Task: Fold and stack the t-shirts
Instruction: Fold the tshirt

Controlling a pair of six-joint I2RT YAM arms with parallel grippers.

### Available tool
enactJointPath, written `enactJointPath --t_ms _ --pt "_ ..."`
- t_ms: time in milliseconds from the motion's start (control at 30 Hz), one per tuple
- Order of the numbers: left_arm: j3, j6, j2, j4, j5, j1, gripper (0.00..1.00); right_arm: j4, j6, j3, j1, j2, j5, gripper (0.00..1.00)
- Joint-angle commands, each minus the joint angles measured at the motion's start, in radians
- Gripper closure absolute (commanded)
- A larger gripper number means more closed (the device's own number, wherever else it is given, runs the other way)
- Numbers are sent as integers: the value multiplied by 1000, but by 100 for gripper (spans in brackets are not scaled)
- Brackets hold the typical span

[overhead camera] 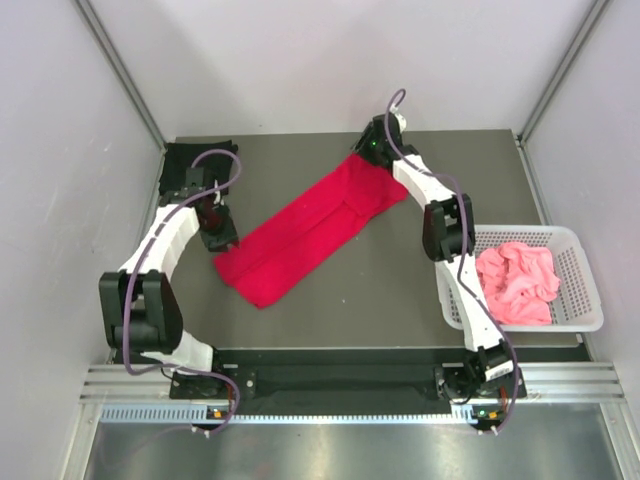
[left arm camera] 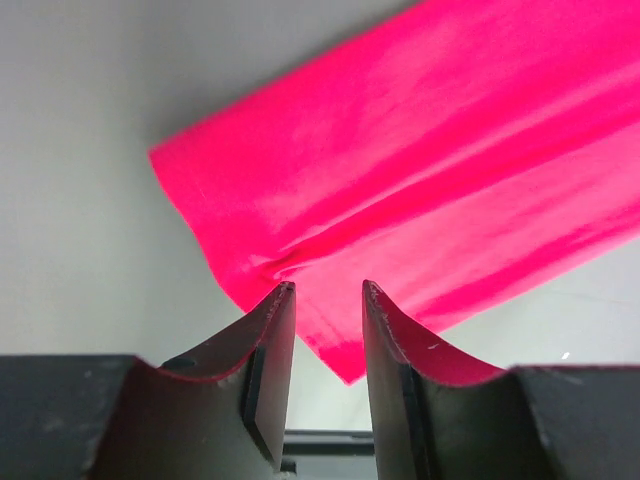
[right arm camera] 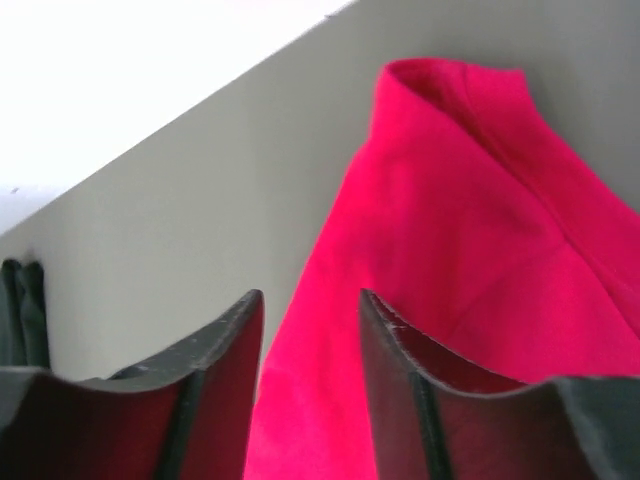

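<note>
– Top external view takes in the whole dark grey counter (overhead camera: 400, 290). A bright red t-shirt (overhead camera: 310, 228), folded into a long band, lies diagonally across the middle of it, from near left to far right.

– What else shows only from up there?

– The white plastic lattice basket (overhead camera: 583, 285) at the counter's right edge, with a crumpled salmon pink t-shirt (overhead camera: 518, 282) inside it. A black t-shirt (overhead camera: 180, 160) sits in the far-left corner, with the left arm's cable looping over it.

– And the wrist views?

– They show the fingers up close. The left pincer (left arm camera: 325, 290) is released, its fingers a narrow gap apart. Its tips are at the red band's near corner, where the cloth puckers beside one fingertip, and nothing is clamped between them.

– The right one?

– The right pincer (right arm camera: 310, 295) is also unclenched. Its fingers are a little wider apart, over the red shirt's far end, and hold nothing. Whether the tips touch the cloth, I cannot tell.

– Is anything hidden?

– From above, the right arm covers that far end of the shirt. In the right wrist view, a dark sliver at the left edge is cut off, too little to identify.
</note>
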Motion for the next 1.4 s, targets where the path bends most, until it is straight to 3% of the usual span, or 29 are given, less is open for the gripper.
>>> enactJointPath --t_ms 0,167,400,567,767,867,933,967,1267,1367 --pt "49 60 -71 3 -28 2 62 -35 -108 -6 28 -205 9 54" --pt "53 71 -109 24 -36 2 62 -122 -160 -107 74 -398 -3 51" --pt "49 20 -172 66 38 2 63 -148 -164 -586 204 -734 -186 50" --pt "75 8 -196 46 62 1 63 39 -6 -936 290 -932 -382 50" --pt "20 -25 -259 40 73 -1 63 305 203 -1216 403 -986 -483 49" --pt "-4 -47 -293 3 59 -5 65 370 328 -1334 460 -1006 -450 45" --pt "-37 -55 -319 -11 55 -11 65 504 404 -1412 491 -1001 -428 40" --pt "-48 -64 -333 -8 55 -11 65 519 450 -1422 526 -992 -419 1" --pt "-74 -58 -413 -44 36 -11 65 587 580 -1458 658 -918 -296 0" --pt "-93 -47 -439 -45 24 -11 65 540 549 -1486 683 -943 -224 0"
